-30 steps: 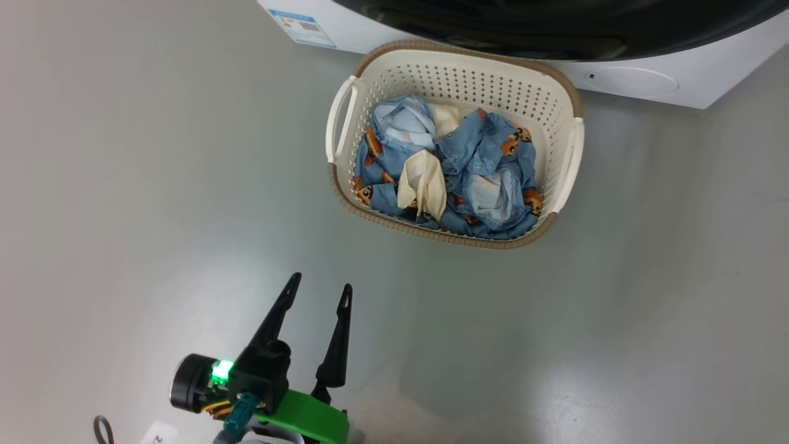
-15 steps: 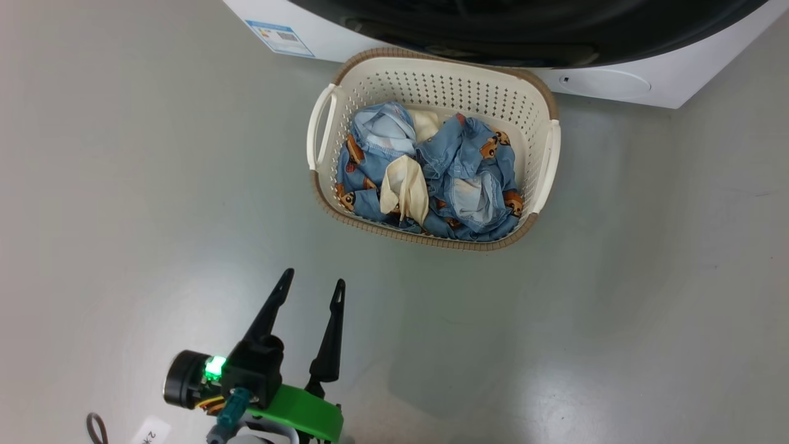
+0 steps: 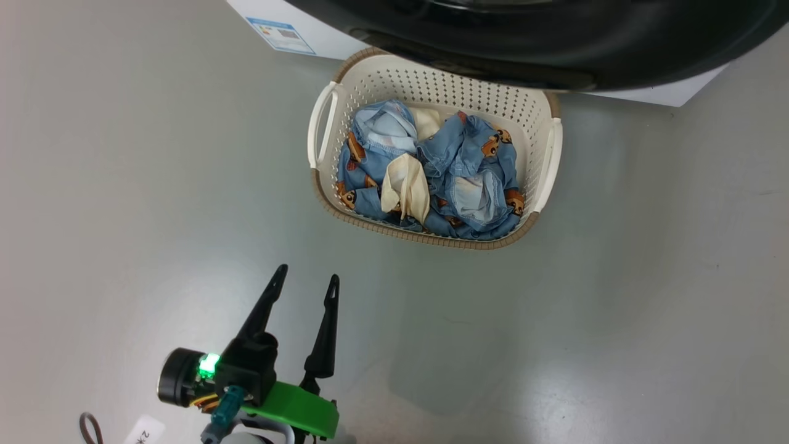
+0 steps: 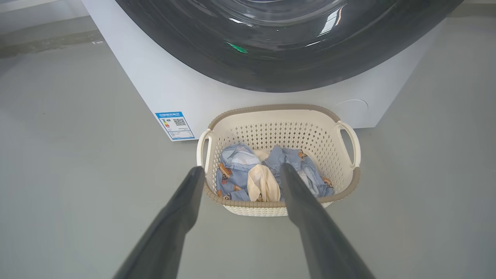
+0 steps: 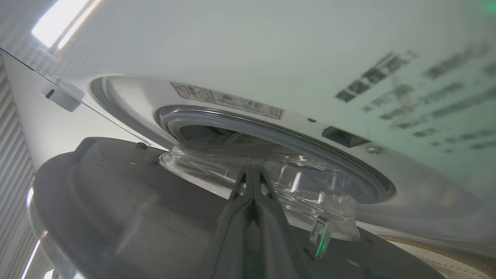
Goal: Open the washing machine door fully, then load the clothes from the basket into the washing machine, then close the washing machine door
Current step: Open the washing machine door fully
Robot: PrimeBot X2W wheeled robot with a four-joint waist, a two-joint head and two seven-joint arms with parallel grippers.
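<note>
The head camera looks steeply down from high above the floor, the basket mid-frame, the washing machine door crossing the top edge and the left end effector at lower left. The left wrist camera sits lower and faces forward along its own fingers, sharing with the head view that basket, the door's black rim and the blue label sticker on the washing machine. The right wrist camera sits tilted, very close against the door's inner side, facing the gasket past the right end effector.
</note>
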